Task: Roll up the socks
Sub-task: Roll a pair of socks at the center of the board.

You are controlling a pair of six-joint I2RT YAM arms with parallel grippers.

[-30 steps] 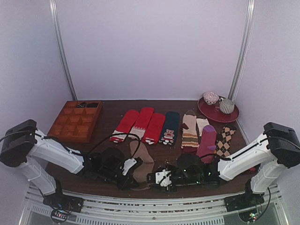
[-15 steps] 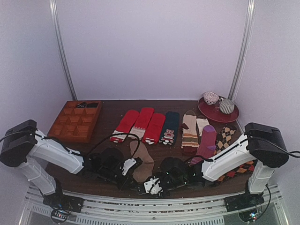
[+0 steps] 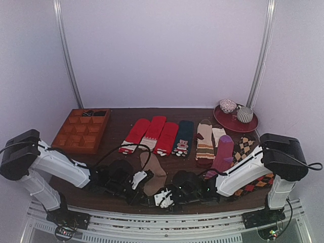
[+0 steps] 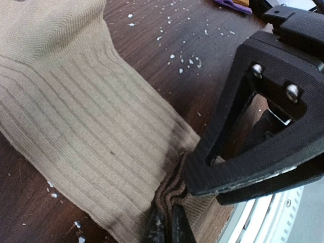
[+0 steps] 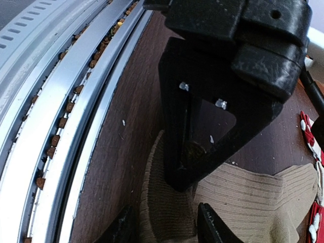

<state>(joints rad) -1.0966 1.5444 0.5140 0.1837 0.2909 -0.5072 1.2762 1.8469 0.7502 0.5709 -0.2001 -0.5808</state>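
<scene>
Dark table (image 3: 121,126); ribbed tan socks (image 4: 76,116) (flat, plain), pinched in left gripper (image 4: 166,227)

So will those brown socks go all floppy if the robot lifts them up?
Probably floppy: the tan socks lie flat on the table, and their edge bunches into folds where the left gripper pinches it. They look light, being just thin knit cloth. The ribbed knit likely isn't slippery, so the pinch should hold.
</scene>
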